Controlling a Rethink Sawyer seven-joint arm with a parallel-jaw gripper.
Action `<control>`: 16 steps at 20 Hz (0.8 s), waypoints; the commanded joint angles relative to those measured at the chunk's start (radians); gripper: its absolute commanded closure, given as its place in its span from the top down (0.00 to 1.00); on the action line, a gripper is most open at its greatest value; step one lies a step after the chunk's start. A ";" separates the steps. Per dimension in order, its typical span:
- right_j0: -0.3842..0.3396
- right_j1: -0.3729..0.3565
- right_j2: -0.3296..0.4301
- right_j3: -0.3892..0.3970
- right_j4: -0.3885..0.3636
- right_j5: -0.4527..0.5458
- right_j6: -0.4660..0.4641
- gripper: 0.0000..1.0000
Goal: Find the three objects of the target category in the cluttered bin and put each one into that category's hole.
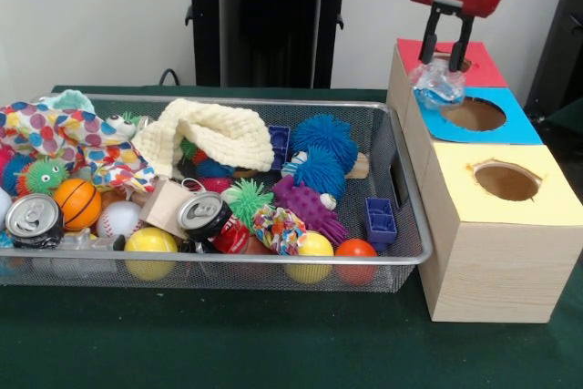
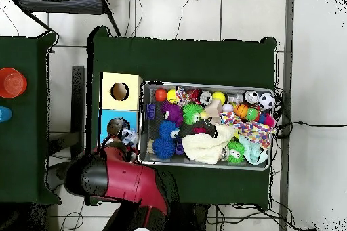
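Note:
The bin (image 1: 273, 260) is a silver wire-mesh basket on the green table, full of clutter; it also shows in the overhead view (image 2: 203, 85). Three wooden boxes stand in a row to its right. The red-topped box (image 1: 483, 68) is the farthest. Its hole (image 1: 461, 64) is mostly hidden behind my gripper and its load. My gripper (image 1: 444, 66) hangs over the red top, shut on a crumpled clear plastic bottle (image 1: 437, 87) that overlaps the edge of the blue top. In the overhead view the gripper (image 2: 126, 139) and arm hide the red box.
The blue-topped box's hole (image 1: 474, 114) and the yellow-topped box's hole (image 1: 506, 181) lie nearer the camera. The bin holds two cans (image 1: 204, 216), balls, blue spiky balls (image 1: 321, 138), a cream cloth (image 1: 219, 134) and blue bricks (image 1: 380, 220). A red bowl (image 2: 11, 82) sits on a side table.

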 commanded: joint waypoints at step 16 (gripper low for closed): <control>0.018 0.037 0.039 -0.069 0.048 -0.014 0.216 0.00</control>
